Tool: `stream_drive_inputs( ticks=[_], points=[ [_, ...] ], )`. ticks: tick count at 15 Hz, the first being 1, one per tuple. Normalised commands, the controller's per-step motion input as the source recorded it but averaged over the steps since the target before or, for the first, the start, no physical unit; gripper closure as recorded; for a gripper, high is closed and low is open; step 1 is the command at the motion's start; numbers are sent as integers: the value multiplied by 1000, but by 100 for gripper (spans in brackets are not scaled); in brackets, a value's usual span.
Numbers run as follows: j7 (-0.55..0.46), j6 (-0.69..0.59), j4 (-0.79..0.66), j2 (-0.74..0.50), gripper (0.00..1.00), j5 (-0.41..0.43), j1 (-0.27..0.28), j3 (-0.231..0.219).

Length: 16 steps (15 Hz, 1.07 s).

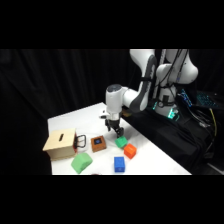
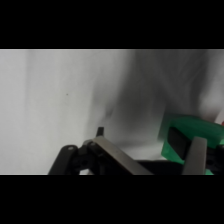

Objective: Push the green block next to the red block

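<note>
the white arm is reaching over the white table [image 1: 70,120] from the upper right, and its gripper [image 1: 115,131] is hanging low over the middle of the table, just above and to the far left of the green block [image 1: 120,142]. the green block is sitting on the table touching, or all but touching, the red block [image 1: 130,150], which is lying just to its near right. in the wrist view the green block [image 2: 187,140] is showing at the right side, with a sliver of the red block [image 2: 220,117] peeking past its far edge. the two metal fingers [image 2: 117,157] are standing apart with bare table between them, so the claw is sitting open and gripping nothing; the right finger is crossing in front of the green block's near face, though whether it is touching the block is not clear.

a blue block [image 1: 119,164] is lying near the front edge, nearer than the red one. a larger light green block [image 1: 81,162] is resting at the near left. a brown square block with a dark centre [image 1: 98,144] is lying to the left of the gripper. a tan box with a slot in its top [image 1: 60,144] is standing at the left edge, with a black handle-like piece [image 1: 80,142] at its right side
</note>
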Motion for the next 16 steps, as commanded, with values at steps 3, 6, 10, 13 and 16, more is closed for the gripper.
stream_drive_inputs(
  ticks=[3, 6, 10, 13, 16],
  points=[
    [-316, -378, 24, -286, 0, 288, -407, 56],
    [-270, -498, 190, -244, 0, 241, -274, -18],
    [-70, -519, 221, -331, 0, 97, -48, -69],
    [63, -386, 198, -252, 0, 9, 62, -45],
    [32, -242, 103, -159, 0, 63, 73, -12]
  ],
)
